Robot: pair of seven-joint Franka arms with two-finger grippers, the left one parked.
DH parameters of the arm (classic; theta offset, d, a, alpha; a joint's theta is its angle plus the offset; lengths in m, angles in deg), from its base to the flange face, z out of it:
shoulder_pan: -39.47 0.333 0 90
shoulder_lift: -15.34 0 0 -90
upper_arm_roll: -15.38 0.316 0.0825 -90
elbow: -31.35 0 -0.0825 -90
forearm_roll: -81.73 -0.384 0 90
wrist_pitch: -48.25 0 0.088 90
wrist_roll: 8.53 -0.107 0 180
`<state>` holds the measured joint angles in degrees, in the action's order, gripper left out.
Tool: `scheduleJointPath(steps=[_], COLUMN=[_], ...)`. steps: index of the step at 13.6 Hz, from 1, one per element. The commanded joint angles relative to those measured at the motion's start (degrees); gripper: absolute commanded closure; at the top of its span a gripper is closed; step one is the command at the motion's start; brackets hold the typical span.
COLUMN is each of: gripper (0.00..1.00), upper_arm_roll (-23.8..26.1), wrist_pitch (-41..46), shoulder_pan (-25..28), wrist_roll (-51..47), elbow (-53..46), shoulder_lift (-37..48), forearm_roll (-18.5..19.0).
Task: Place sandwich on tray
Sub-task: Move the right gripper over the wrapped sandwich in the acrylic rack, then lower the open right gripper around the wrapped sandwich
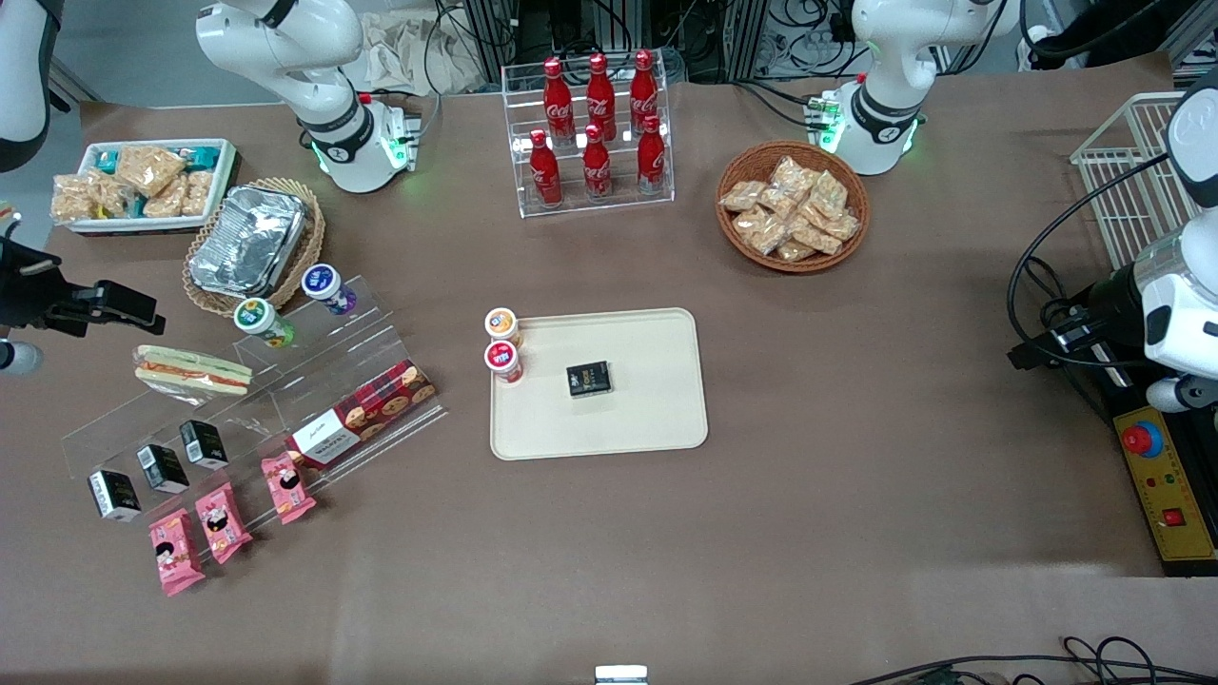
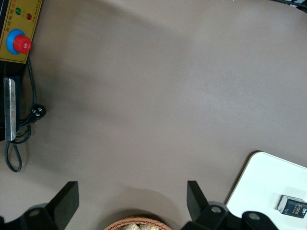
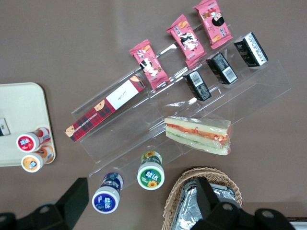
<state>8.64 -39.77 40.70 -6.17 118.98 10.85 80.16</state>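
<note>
The sandwich [image 1: 193, 371] [image 3: 199, 135], a clear-wrapped wedge of white bread with red and green filling, lies on the upper step of a clear acrylic stand [image 1: 285, 381]. The cream tray [image 1: 647, 423] [image 3: 19, 103] lies flat mid-table, well apart from the sandwich toward the parked arm's end. My gripper [image 1: 128, 309] [image 3: 141, 196] hangs above the table at the working arm's end, a little farther from the front camera than the sandwich. It is open with nothing between its fingers. Under it stand a blue-lidded cup [image 3: 106, 197] and a green-lidded cup [image 3: 151, 175].
A black box [image 1: 589, 378] sits on the tray, with two cups [image 1: 502, 342] at its edge. The stand also holds a red biscuit box [image 1: 363, 413], black boxes [image 1: 162, 466] and pink packets [image 1: 219, 521]. A foil tray in a wicker basket [image 1: 249, 238] is close to the gripper. A cola rack [image 1: 595, 133] stands farther back.
</note>
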Motion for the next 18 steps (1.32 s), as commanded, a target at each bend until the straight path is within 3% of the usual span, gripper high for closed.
scheduleJointPath(steps=[1,9,12,18], gripper=[0.00,0.00,0.00,0.03], upper_arm_roll=[-0.11,-0.11,-0.11,-0.81], wrist_pitch=[-5.29,-5.14,-6.02,-6.45], shoulder_pan=[-1.05,-2.02,-2.11,-3.43], wrist_roll=[-0.77,-2.78,-24.45,-41.52], elbow=[7.09,7.20,6.94,6.59], shoulder_lift=[4.13,3.18,2.73,0.72], forearm_roll=[-0.45,-0.54,-0.36,-0.37])
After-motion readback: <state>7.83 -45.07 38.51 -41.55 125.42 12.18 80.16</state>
